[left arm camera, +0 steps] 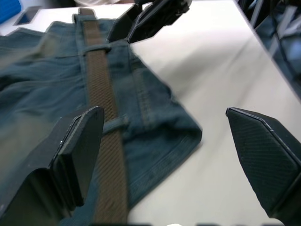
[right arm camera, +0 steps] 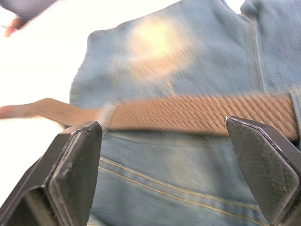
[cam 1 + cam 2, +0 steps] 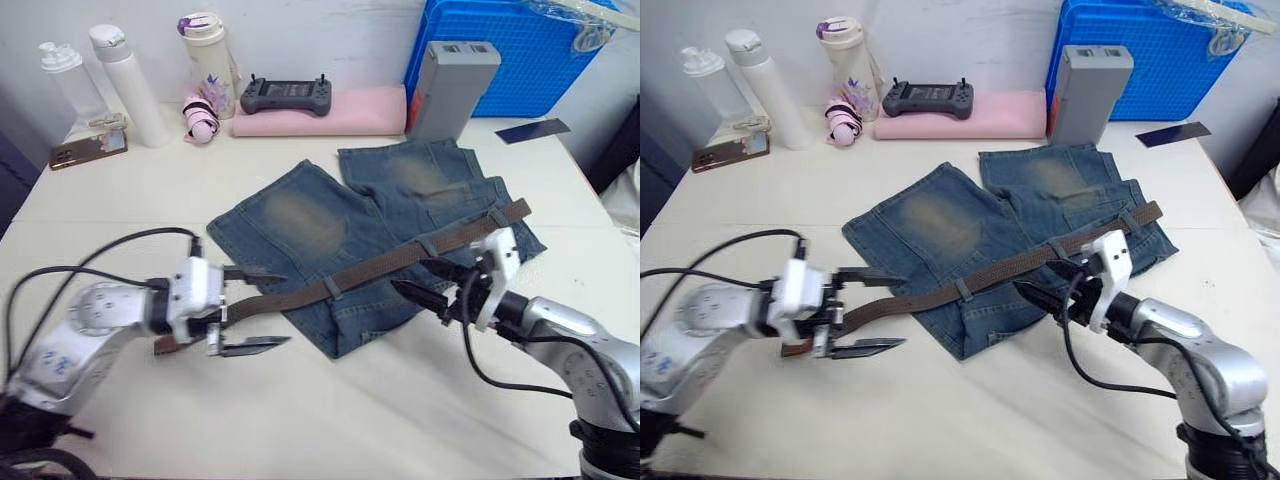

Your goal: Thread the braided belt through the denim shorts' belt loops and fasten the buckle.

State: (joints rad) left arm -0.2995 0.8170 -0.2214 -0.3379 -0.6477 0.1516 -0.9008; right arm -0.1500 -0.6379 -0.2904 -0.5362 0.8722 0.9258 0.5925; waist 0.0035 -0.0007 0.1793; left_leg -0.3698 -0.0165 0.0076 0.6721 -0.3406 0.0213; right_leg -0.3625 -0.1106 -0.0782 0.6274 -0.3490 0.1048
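The denim shorts [image 3: 300, 225] lie flat mid-table, waistband toward me. The braided belt [image 3: 380, 268] runs along the waistband under three belt loops [image 3: 332, 290], and its far end [image 3: 520, 209] sticks out past the right edge. Its near end [image 3: 165, 346] lies on the table behind my left gripper [image 3: 252, 310], which is open with the strap passing below its fingers [image 3: 255, 346]. My right gripper [image 3: 428, 283] is open just above the waistband beside the middle loop [image 3: 427, 247]. The right wrist view has the belt [image 2: 188, 113] crossing between the open fingers [image 2: 75, 165]. The buckle is hidden.
Along the back edge stand bottles [image 3: 125, 80], a black controller [image 3: 285, 95] on a pink pad [image 3: 350, 115], a grey box [image 3: 450, 85] and a blue crate [image 3: 520, 50]. A phone [image 3: 88, 150] lies back left and a dark card [image 3: 532, 131] back right.
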